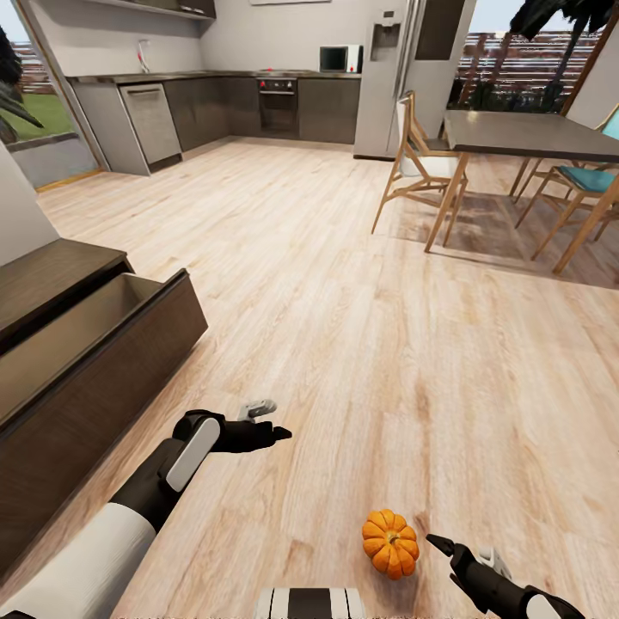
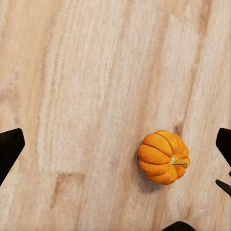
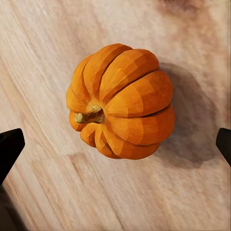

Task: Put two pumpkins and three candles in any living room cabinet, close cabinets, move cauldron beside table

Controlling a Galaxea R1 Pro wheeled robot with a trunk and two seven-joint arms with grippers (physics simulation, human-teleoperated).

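Head view: pumpkin [image 1: 391,543] lies on its side on the floor [image 1: 361,327], near right. I hold the right gripper [image 1: 447,550] just beside it, fingers spread wide for the grab. Left gripper [image 1: 273,423] spread, empty. Drawer [image 1: 103,344] stands open at left, ready.

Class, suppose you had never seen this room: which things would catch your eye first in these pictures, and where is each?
A bright orange pumpkin lies on the pale wooden floor, close beside the right gripper, whose jaws stand open. At the left, the dark-brown cabinet has a drawer pulled open, with the left gripper near it.
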